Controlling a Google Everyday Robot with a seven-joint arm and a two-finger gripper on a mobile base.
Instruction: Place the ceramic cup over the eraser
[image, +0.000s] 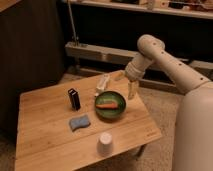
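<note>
The ceramic cup (105, 143) is small and white and stands upside down near the front edge of the wooden table (45, 145). The eraser (74, 99) is a black upright block with a pale stripe, left of centre on the table. My gripper (132, 90) hangs above the table's right back part, next to a green bowl, far from the cup and the eraser. It holds nothing that I can see.
A green bowl (116, 110) holding an orange carrot-like item (107, 105) sits right of centre. A flat white bar (102, 83) lies at the back edge. A wavy blue pad (80, 122) lies between eraser and cup. A low shelf (100, 52) runs behind the table.
</note>
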